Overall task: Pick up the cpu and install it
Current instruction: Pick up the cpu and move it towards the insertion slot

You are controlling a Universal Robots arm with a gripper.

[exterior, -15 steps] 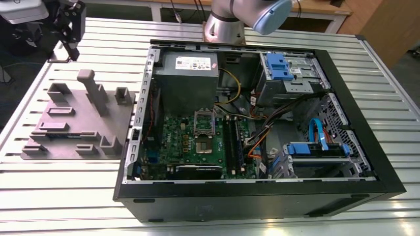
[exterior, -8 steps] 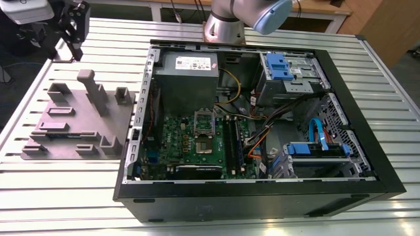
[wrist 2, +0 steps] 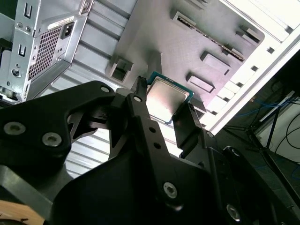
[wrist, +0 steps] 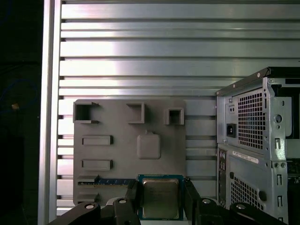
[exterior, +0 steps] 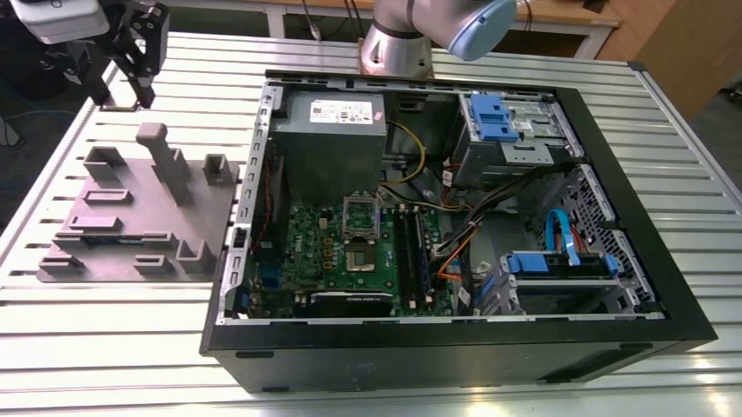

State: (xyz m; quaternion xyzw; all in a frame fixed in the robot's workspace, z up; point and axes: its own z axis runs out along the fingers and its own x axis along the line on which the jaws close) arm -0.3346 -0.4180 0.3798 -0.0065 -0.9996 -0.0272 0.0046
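Hanging in the upper left of the exterior view, the claw (exterior: 130,91) was well apart from the open computer case (exterior: 464,347). In both wrist views it was clamped on the cpu (wrist: 160,197), one black finger (wrist: 132,194) pressed to each of two opposite edges. The chip was held in the air with the grey fixture plate (wrist: 117,150) and the slatted worktop (exterior: 104,347) beneath it.

To my eye the worry was that hold. Only the thin edges were pinched, so a jolt might tip the chip or let it slip down onto the plate or between the slats. The socket (exterior: 361,221) sat mid-frame on the green motherboard (exterior: 336,261), hemmed in by the case walls and loose cables. A tilted or turned chip set there could, I reckoned, bend contacts or fail to seat.

Plenty was out of sight:
- The underside of the chip could not be seen.
- I could not find a corner mark to judge which way round it was.
- From the exterior view the chip was too small to pick out.
- The arm was cut off at the top edge.
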